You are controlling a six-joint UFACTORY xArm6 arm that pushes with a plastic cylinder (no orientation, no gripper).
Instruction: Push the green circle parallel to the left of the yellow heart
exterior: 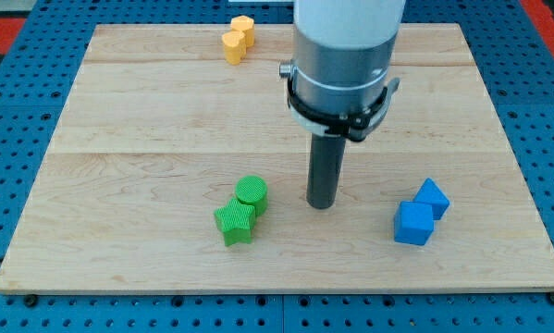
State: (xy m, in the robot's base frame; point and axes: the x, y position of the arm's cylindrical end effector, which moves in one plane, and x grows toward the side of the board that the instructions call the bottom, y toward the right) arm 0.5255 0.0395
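The green circle point(252, 194) stands on the wooden board point(147, 139) at the lower middle, touching a green star point(235, 221) just below and to its left. The yellow heart point(239, 39) sits at the view's top, near the board's far edge, left of the arm. My tip point(322, 204) rests on the board to the right of the green circle, with a clear gap between them. The rod hangs from the wide grey arm body point(343, 55) at the top centre.
Two blue blocks sit at the lower right: a blue cube point(413, 223) and a blue block point(432, 198) touching it above right. The board lies on a blue pegboard surface point(18, 111).
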